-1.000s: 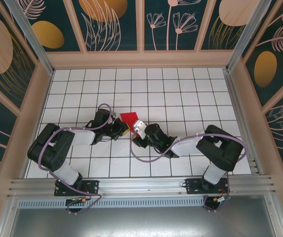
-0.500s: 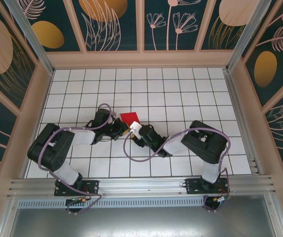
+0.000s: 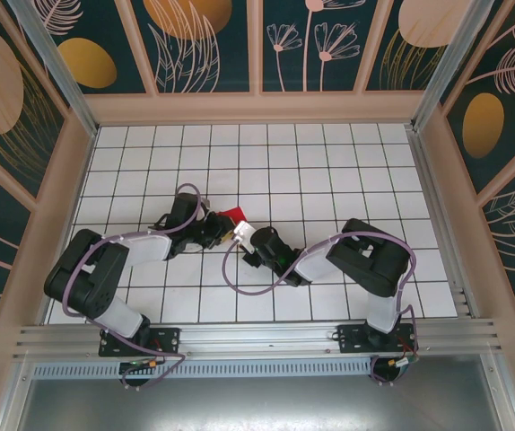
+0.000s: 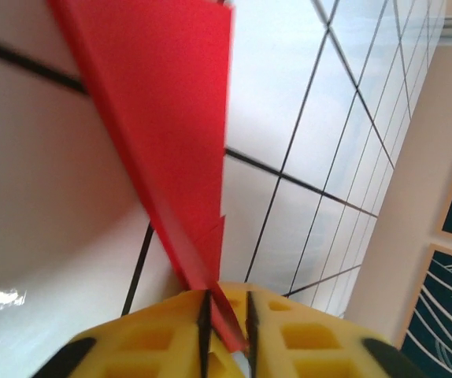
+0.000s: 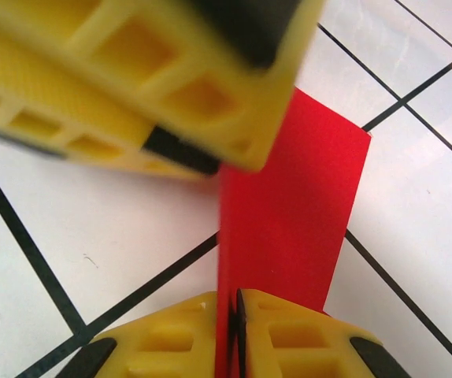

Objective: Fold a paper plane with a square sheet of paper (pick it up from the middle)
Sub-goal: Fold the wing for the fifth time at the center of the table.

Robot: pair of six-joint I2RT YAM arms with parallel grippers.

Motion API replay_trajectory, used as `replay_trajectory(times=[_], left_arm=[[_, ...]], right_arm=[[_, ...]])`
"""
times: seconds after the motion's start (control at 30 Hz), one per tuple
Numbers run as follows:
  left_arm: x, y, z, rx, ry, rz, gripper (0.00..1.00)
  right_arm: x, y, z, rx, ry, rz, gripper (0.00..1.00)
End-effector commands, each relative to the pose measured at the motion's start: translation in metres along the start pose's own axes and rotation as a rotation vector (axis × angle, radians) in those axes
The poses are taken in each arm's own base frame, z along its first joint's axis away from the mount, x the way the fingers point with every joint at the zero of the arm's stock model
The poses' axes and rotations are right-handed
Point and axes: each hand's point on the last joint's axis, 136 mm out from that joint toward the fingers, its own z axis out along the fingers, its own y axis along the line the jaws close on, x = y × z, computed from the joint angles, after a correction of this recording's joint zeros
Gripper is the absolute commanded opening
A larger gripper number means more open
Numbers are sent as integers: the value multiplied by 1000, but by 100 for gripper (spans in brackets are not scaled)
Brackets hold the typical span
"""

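Observation:
The red sheet of paper (image 3: 230,214) is folded and stands on edge above the white tiles, between my two grippers at the table's middle. In the left wrist view it is a long red wedge (image 4: 171,118) whose narrow end sits loosely in the gap of my left gripper (image 4: 226,315). That gripper's pads stand slightly apart, so it is open. My right gripper (image 5: 227,315) is shut on the fold's lower edge (image 5: 289,205). The left gripper's yellow fingers (image 5: 131,87) loom close above it. From above, the left gripper (image 3: 222,230) and right gripper (image 3: 238,235) nearly touch. A plane shape cannot be made out.
The white grid-tiled table (image 3: 329,171) is walled by a wooden frame (image 3: 257,108) with patterned panels. Purple cables (image 3: 240,278) loop from both arms over the tiles. An aluminium rail (image 3: 257,337) runs along the near edge.
My right gripper has swung left to the paper and shut on it. The left gripper, shut before, has parted its jaws a little. The paper has shifted slightly left.

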Motion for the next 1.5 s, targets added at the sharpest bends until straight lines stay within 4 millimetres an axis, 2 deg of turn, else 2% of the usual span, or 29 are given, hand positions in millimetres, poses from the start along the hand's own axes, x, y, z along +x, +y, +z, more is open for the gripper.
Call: replay_trajectory(times=[0.0, 0.2, 0.3, 0.47, 0.67, 0.77, 1.07, 1.47], left_arm=[[-22, -17, -15, -17, -93, 44, 33], [-52, -20, -40, -33, -197, 39, 45], [-60, -17, -53, -57, -254, 46, 51], [-58, -16, -65, -50, -293, 69, 55], [-48, -26, -80, 47, -318, 127, 57], [-39, -24, -75, 84, -284, 128, 56], [-11, -16, -46, 133, -185, 137, 50], [3, -10, -19, 162, -112, 124, 38]], right_arm=[[-7, 4, -4, -29, -25, 29, 13], [-8, 12, -4, -117, -13, 114, 11], [-9, 12, -4, -155, -11, 169, 11], [-12, 12, -6, -233, -12, 266, 11], [-15, 14, -7, -316, 3, 379, 10], [-16, 12, -7, -341, 8, 438, 10], [-17, 5, -7, -407, 9, 596, 7], [-18, 3, -6, -467, 29, 728, 4]])
